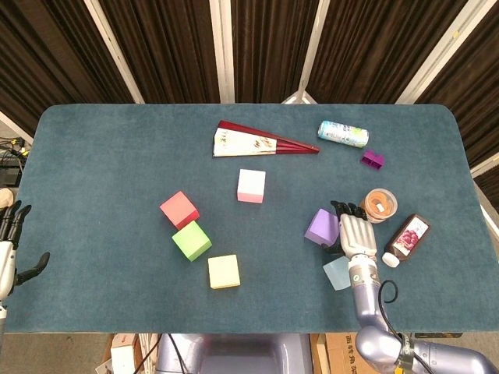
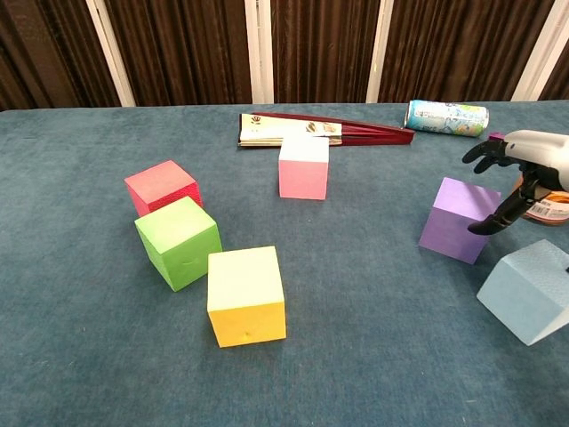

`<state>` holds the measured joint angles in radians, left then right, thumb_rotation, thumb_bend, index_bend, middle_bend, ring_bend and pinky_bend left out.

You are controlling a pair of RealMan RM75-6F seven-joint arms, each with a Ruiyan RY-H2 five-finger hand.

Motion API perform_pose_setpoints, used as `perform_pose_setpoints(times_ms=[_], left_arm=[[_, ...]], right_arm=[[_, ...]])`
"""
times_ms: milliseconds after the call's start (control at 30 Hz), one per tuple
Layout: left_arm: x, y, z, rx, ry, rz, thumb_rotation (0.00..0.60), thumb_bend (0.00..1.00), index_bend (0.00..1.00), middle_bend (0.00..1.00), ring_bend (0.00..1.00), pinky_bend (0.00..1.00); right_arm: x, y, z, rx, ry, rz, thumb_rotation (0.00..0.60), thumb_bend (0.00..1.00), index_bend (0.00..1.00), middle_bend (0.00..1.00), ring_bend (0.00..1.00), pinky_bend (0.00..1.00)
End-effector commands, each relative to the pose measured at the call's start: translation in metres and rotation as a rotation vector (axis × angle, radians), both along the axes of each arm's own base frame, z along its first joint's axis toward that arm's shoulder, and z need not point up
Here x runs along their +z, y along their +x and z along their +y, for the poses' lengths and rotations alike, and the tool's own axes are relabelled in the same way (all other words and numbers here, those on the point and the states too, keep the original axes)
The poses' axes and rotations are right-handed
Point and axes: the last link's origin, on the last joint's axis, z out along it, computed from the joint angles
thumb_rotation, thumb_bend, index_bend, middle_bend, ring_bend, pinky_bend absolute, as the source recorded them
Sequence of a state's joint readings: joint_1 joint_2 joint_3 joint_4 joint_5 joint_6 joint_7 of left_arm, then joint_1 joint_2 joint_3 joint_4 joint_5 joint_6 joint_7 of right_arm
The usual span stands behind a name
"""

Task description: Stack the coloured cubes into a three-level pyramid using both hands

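Observation:
Six cubes lie on the blue-green table (image 1: 109, 156). Left of centre, red (image 1: 179, 209) (image 2: 163, 186), green (image 1: 192, 240) (image 2: 179, 241) and yellow (image 1: 224, 271) (image 2: 246, 294) form a loose diagonal row. The pink cube (image 1: 251, 185) (image 2: 303, 166) stands alone near the middle. My right hand (image 1: 355, 230) (image 2: 520, 173) hovers just right of the purple cube (image 1: 322, 227) (image 2: 459, 219), fingers spread and its thumb close to the cube's edge, gripping nothing. The light blue cube (image 1: 337, 273) (image 2: 530, 289) sits tilted below that hand. My left hand (image 1: 12, 241) hangs off the table's left edge, fingers apart, empty.
A folded red fan (image 1: 257, 142) and a lying can (image 1: 343, 134) are at the back. Right of my right hand are a small purple object (image 1: 373, 159), an orange round container (image 1: 380, 204) and a dark bottle (image 1: 407, 238).

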<state>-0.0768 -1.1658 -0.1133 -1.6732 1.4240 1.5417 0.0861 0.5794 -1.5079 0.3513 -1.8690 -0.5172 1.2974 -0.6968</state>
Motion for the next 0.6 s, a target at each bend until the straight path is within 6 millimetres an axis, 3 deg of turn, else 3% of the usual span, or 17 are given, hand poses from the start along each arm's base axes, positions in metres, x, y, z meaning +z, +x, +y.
perform_pose_setpoints(times_ms=[33, 600], left_arm=[[0.0, -0.0001, 0.0001, 0.001, 0.0, 0.0, 0.6, 0.36, 0.04, 0.0, 0.0, 0.0], [-0.0017, 0.0001, 0.0005, 0.004, -0.004, 0.003, 0.6, 0.36, 0.04, 0.0, 0.0, 0.0]], right_arm=[[-0.0011, -0.0008, -0.0025, -0.01, -0.008, 0.008, 0.6, 0.23, 0.17, 0.21, 0.05, 0.0], [-0.0095, -0.0025, -0.0075, -0.024, -0.017, 0.026, 0.6, 0.23, 0.27, 0.27, 0.1, 0.0]])
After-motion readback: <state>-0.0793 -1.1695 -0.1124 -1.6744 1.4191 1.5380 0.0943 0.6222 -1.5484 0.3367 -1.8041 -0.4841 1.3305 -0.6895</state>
